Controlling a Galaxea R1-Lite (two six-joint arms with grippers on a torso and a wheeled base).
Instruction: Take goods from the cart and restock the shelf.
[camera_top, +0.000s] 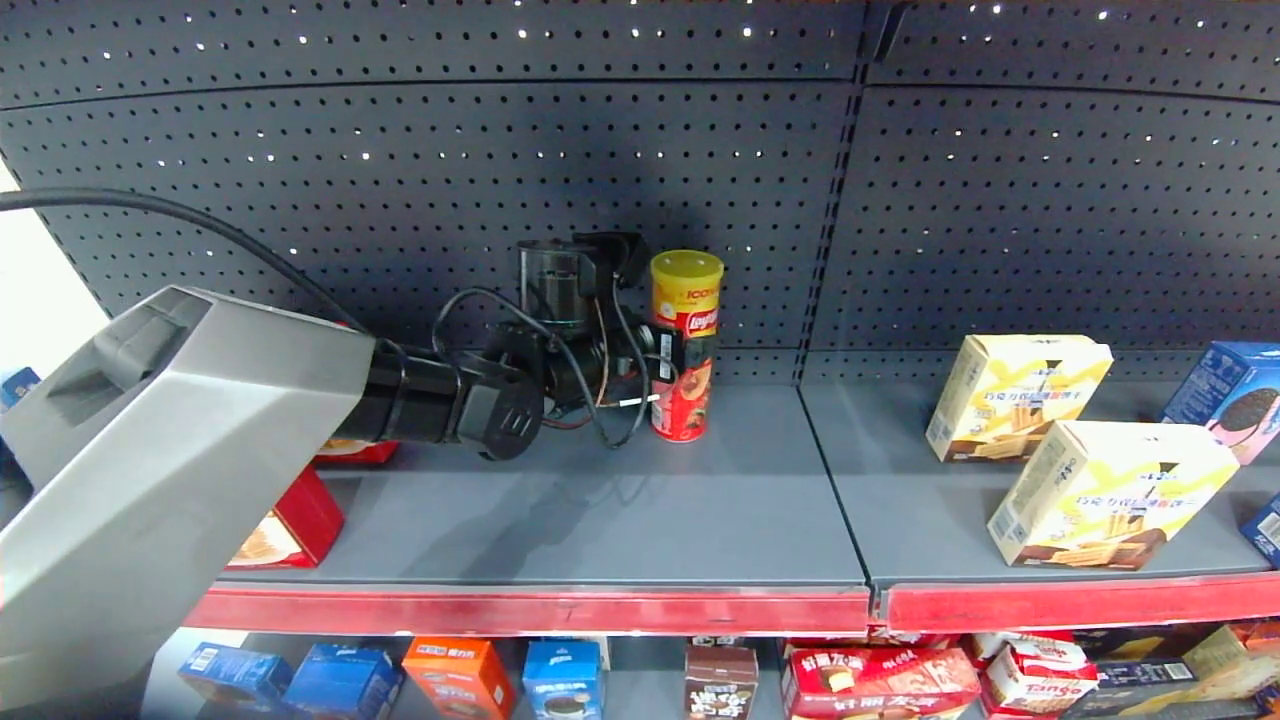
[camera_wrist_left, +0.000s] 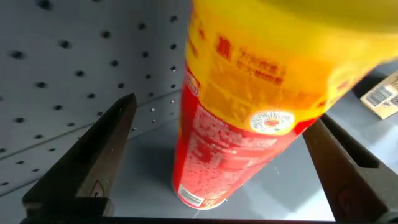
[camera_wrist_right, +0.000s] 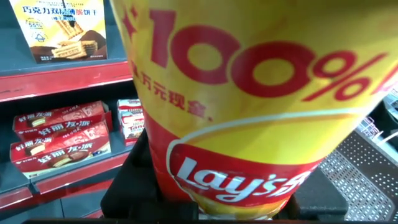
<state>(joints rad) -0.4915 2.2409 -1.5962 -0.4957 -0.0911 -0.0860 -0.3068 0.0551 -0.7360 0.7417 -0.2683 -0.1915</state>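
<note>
Glossy chip can (camera_top: 695, 330), matt metal shelf (camera_top: 650, 500)

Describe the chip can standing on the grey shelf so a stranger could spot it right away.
Find the grey shelf with the red front strip, in front of the dark pegboard. At the back of its left section stands the chip can, between the left gripper's open fingers. It is the only upright tube, yellow-lidded and red below; its neighbours are boxes.

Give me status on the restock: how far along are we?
Done: one chip can stands upright on the shelf. The left gripper is open around it and not yet withdrawn. In hand: a second chip can is clamped in the right gripper, held away from the shelf. Left: back the left arm out, then probably set the second chip can beside the first.
</note>
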